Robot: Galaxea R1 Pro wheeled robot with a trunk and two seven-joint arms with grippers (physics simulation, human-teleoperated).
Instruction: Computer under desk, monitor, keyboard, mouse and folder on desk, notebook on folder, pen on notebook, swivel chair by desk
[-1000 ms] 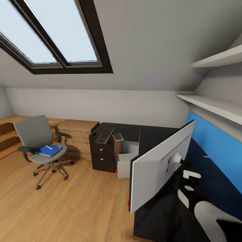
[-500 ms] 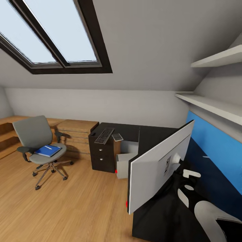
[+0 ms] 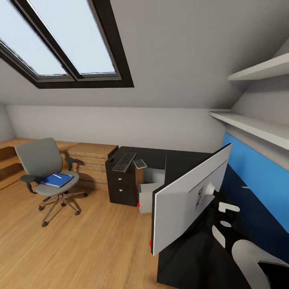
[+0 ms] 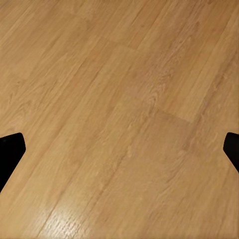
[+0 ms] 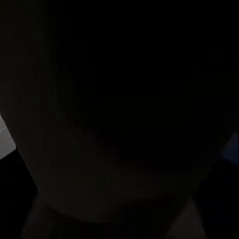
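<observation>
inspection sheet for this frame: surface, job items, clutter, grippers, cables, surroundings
Surface: desk, glossy black L-shaped top.
Job's things: monitor on the near wing, white back toward the camera; keyboard and notebook on the far wing; computer under the desk; folder with pen on the swivel chair, away from the desk.
Clutter: nothing seen.
Grippers: left gripper open over the wooden floor; right cannot be judged, its wrist view is dark.
Cables: nothing seen.
Surroundings: skylight, wall shelves.
</observation>
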